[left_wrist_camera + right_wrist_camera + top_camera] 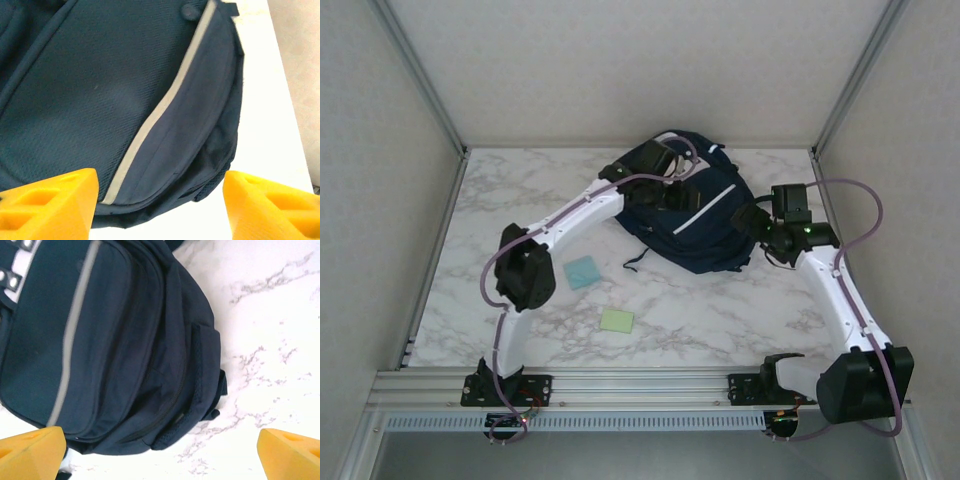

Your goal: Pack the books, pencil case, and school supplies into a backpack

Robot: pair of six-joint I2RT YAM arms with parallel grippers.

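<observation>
The navy backpack (705, 225) with a white trim stripe lies at the back middle of the marble table. My left gripper (670, 188) hovers over its upper part. In the left wrist view the left gripper (159, 210) is open, its yellow fingertips (47, 205) wide apart above the backpack (100, 100) and holding nothing. My right gripper (752, 220) sits at the backpack's right side. Seen from the right wrist, that gripper (160, 455) is open and empty above the backpack (125, 350). A light-blue pad (583, 272) and a pale-green pad (617, 320) lie on the table. The books and pencil case are out of view.
Marble tabletop (720, 310) is bounded by enclosure walls with metal posts (425, 90) at left, back and right. The two pads lie between the left arm's elbow (525, 272) and the backpack. Dark straps (635, 262) trail from the backpack's near side.
</observation>
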